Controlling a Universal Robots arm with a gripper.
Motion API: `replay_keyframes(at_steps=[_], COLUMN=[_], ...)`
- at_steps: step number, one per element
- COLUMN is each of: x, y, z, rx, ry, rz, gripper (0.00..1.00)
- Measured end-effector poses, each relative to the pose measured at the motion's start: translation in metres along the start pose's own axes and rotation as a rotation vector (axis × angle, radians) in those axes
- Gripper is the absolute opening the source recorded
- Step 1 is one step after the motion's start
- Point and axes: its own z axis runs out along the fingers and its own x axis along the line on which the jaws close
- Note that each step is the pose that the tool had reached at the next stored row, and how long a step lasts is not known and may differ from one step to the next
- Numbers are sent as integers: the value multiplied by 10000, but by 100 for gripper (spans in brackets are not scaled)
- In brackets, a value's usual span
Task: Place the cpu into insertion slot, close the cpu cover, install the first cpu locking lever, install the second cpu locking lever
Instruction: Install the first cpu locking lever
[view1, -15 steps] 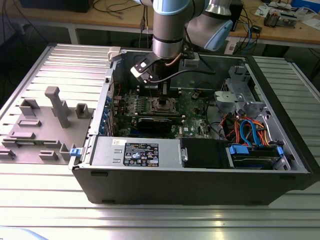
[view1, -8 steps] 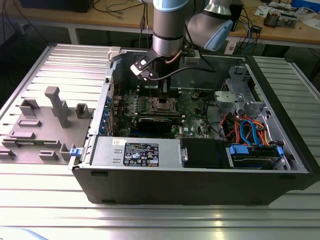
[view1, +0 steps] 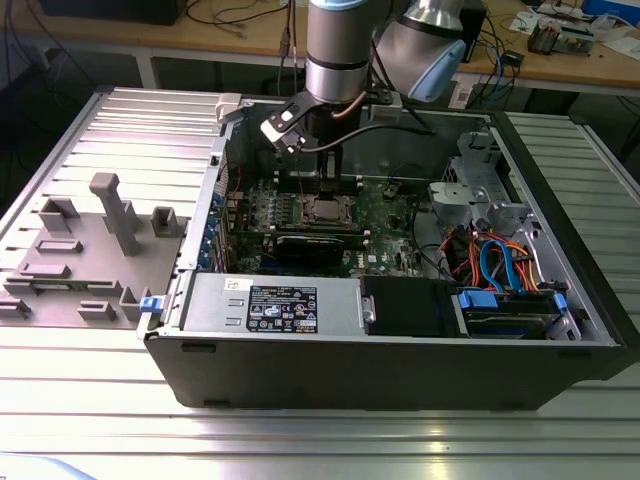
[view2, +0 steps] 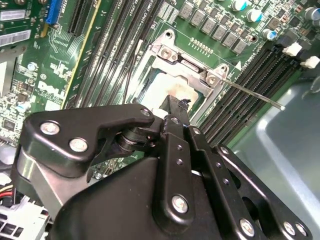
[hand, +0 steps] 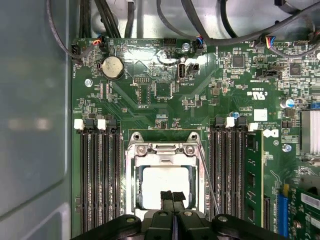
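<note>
The arm (view1: 340, 40) is reaching down into the open case (view1: 400, 375). Its gripper (hand: 173, 196) is hanging right over the socket on the green board (hand: 165, 90). In the first wrist view the two fingertips are pressing tightly together, their ends lying over the edge of the cpu (hand: 155, 180). Whether they are touching it I cannot tell.

The cpu is sitting flat in the slot (hand: 128, 180). Its pale face is showing through the window of the cover (hand: 141, 160), which is lying down over it. A thin lever (hand: 209, 182) is running along one side of the socket, between it and a bank of memory slots (hand: 227, 175). In the second wrist view its free end is sticking out past the cover.

In the exterior view the black card (view1: 320, 243) is lying at 6 o'clock from the cpu. A grey fixture plate (view1: 60, 250) is resting at 9 o'clock from the case.
</note>
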Motion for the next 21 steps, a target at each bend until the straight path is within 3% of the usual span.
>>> replay_keyframes(at_steps=[6, 12, 21], x=[-4, -4, -4], y=[2, 2, 2], z=[-120, -122, -122], rx=[-1, -2, -69], ry=[-1, 0, 33], rz=[0, -31, -1880], gripper=[11, 11, 11])
